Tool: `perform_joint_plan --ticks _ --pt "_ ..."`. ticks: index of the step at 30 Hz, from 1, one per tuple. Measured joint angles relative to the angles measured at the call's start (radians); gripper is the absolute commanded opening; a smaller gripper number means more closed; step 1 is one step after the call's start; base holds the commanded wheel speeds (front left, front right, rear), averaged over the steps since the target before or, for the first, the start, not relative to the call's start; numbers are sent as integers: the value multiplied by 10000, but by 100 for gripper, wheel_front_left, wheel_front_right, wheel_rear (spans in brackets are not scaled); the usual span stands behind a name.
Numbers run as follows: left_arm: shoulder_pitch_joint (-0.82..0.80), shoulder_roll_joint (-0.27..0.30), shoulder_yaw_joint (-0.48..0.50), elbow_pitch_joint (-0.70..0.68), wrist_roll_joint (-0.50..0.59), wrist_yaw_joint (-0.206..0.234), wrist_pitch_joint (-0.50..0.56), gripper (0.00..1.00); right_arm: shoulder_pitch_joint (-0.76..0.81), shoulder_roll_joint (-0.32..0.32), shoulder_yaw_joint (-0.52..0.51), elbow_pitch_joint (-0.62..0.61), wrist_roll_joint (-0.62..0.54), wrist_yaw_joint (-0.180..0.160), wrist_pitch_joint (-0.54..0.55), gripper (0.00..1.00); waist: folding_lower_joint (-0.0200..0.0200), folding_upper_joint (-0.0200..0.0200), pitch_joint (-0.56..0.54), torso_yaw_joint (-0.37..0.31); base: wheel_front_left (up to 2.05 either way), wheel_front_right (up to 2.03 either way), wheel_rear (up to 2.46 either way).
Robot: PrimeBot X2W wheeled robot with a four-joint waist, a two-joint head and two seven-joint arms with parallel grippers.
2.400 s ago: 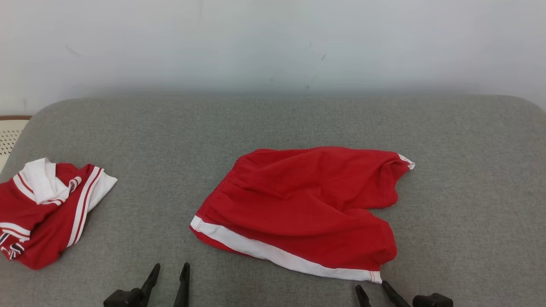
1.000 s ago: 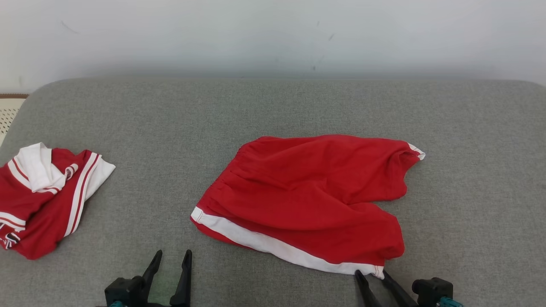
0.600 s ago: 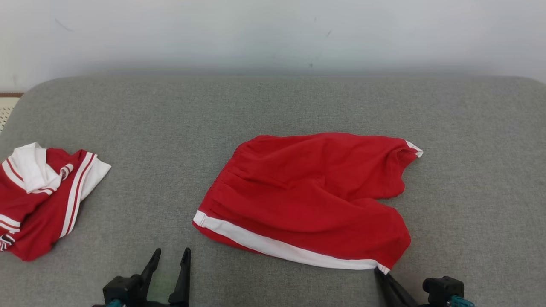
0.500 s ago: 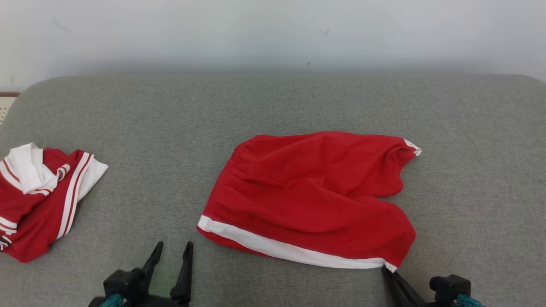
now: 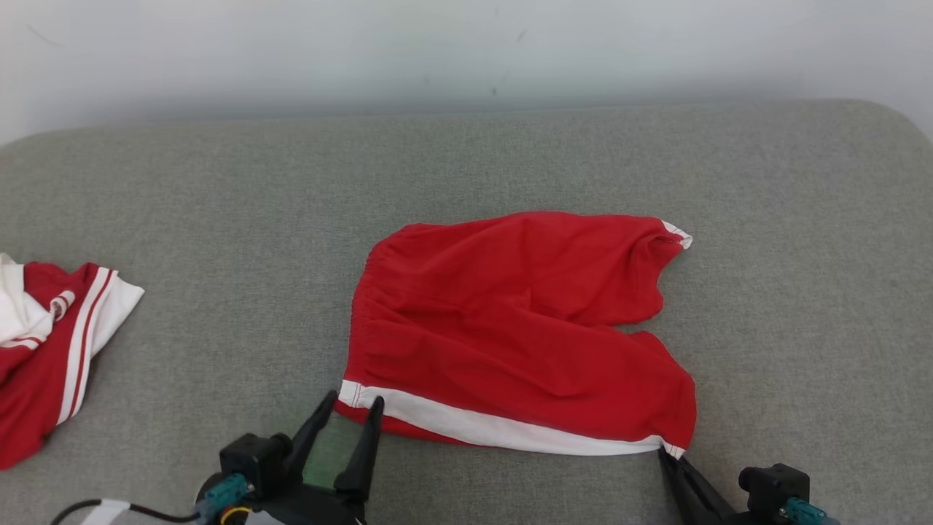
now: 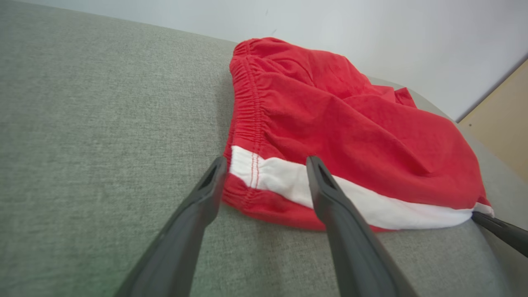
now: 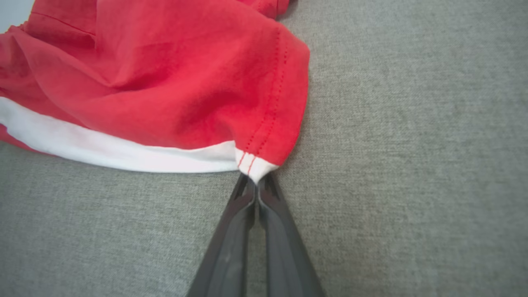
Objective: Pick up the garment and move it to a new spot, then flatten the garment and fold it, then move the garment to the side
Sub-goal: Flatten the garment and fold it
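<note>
Just clamped on a hem corner of the red shorts (image 5: 510, 321), the right gripper (image 7: 255, 183) awaited the left gripper (image 5: 355, 397), still spread at the waistband.

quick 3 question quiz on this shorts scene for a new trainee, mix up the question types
1. True or false: the right end effector is shut on a hem corner of the red shorts.
2. Pick one. The left end effector is:
A) shut on the waistband
B) open, at the waistband corner of the shorts
C) open, far off from the shorts
3. Fill the gap: a red and white garment lies on the grey cushion to the robot's ____ of the shorts.

Key: 1 true; 2 B; 3 left.
</note>
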Motion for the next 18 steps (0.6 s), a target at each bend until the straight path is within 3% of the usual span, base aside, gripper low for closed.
perform_joint_plan --ticks 14,15,16,17,18 --pt "-704 376 -416 708 -633 0 0 97 -230 63 98 -102 -12 2 -12 0 0 -1 395 -406 0 0 0" --pt "-707 387 -487 729 -717 0 0 75 -237 75 96 -102 -13 2 -12 0 0 -1 406 -422 0 0 0" --pt "-707 412 -541 742 -756 0 0 33 -239 86 88 -104 -15 2 -12 0 0 -1 414 -432 0 0 0" --pt "-708 451 -596 729 -809 0 0 5 -239 96 77 -105 -19 2 -12 0 0 0 424 -435 0 0 0" --pt "-709 502 -669 685 -821 0 0 0 -239 102 54 -113 -40 2 -12 0 0 -1 429 -429 0 0 0"
